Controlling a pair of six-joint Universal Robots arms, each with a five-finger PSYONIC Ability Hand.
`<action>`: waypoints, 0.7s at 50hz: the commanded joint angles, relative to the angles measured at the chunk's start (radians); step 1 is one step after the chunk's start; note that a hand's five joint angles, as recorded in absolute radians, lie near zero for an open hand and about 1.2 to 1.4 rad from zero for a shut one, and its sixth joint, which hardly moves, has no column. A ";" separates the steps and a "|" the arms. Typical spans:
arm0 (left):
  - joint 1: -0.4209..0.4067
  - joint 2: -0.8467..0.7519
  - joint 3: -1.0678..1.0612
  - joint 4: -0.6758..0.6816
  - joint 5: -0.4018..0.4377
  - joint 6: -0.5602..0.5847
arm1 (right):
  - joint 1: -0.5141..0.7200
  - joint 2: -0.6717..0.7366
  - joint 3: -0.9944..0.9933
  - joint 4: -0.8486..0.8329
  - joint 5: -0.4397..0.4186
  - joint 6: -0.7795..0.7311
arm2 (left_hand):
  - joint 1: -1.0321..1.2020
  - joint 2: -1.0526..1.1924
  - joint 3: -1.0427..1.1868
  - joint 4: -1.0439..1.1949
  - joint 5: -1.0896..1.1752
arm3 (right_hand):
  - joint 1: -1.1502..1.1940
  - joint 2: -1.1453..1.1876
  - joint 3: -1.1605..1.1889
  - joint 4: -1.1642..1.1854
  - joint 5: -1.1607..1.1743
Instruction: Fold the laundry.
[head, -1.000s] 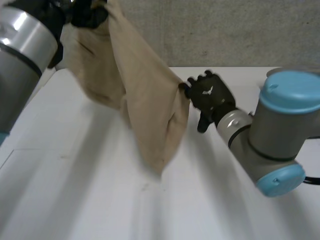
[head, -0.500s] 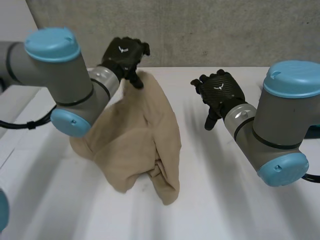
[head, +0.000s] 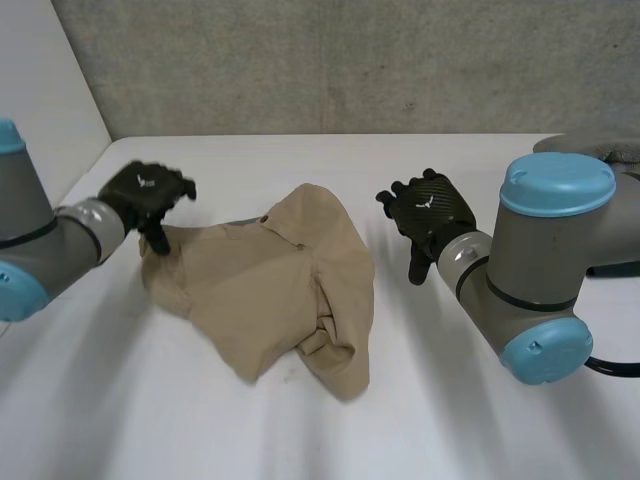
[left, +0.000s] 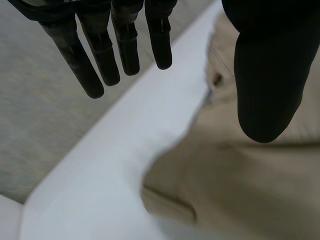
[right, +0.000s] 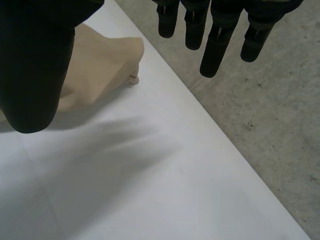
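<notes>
Hovering our left hand (head: 148, 190) at the left edge of the beige garment (head: 270, 285) and our right hand (head: 425, 205) near its other side, both spread and empty, we are risking pinching doubled layers, since it is lying bunched on the table (head: 450, 400).

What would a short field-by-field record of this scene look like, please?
surface: white table
laundry: beige garment, lying crumpled and bunched on the table, not yet folded flat
left hand: over the garment's edge on the left arm's side, fingers straight, holding nothing
right hand: beside the garment and apart from it, fingers straight, holding nothing
backdrop: grey wall behind the table
</notes>
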 joint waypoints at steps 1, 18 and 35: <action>0.038 -0.112 0.009 0.005 0.058 0.174 | 0.003 0.005 0.010 -0.001 -0.001 -0.006 | 0.037 0.033 0.033 0.025 0.021 | -0.034 -0.035 -0.284 -0.043 -0.047; -0.044 -0.233 0.359 0.030 -0.125 0.169 | -0.003 0.002 0.017 -0.002 0.001 -0.016 | 0.970 0.966 0.967 0.958 0.954 | -0.034 -0.035 -0.284 -0.043 -0.047; -0.348 -0.077 0.704 -0.001 -0.031 -0.361 | -0.078 -0.009 -0.043 -0.011 0.018 0.014 | 0.970 0.966 0.967 0.958 0.954 | -0.034 -0.035 -0.284 -0.043 -0.047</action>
